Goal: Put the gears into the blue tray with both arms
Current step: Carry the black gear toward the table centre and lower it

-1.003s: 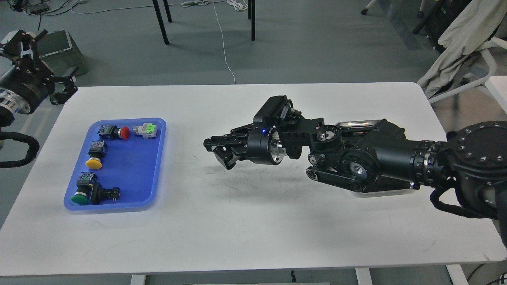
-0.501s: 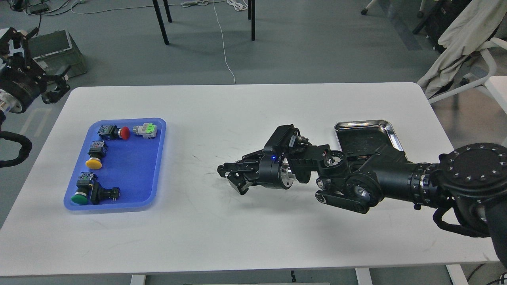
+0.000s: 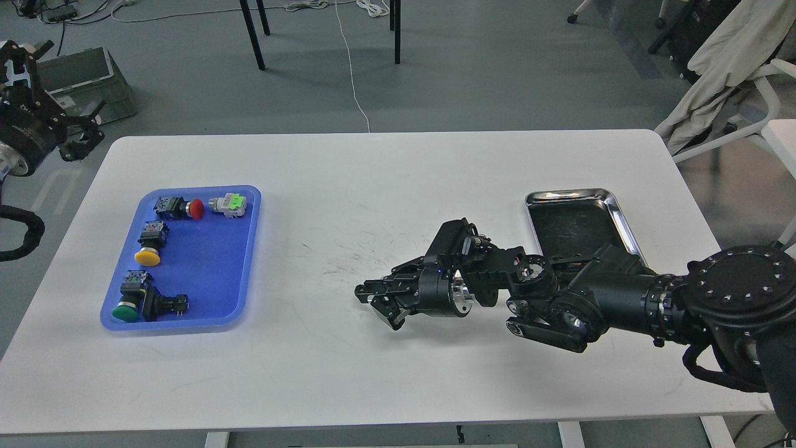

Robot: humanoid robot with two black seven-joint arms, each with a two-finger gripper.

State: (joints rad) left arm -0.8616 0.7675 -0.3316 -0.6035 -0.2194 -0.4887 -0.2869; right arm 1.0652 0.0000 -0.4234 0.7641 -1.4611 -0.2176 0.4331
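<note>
Table (image 3: 385, 386): one white rectangular top, its long side running left to right.
Right arm (image 3: 622, 298): reaches in from the right, low over the table's middle; a small blue light glows at its wrist.
Blue tray (image 3: 211, 274): one, at the table's left, long axis running near to far.
Steel tray (image 3: 575, 218): one, at the table's right, partly hidden by the arm.
Switches (image 3: 149, 246): five in the blue tray, with red, green, yellow and dark green caps and one all black.
Right gripper (image 3: 378, 302): fingers closed, nothing visible between them.
Left gripper (image 3: 74, 134): off the far left corner; its fingers are parted wide.
Gears: none visible.
Writing: none readable.
</note>
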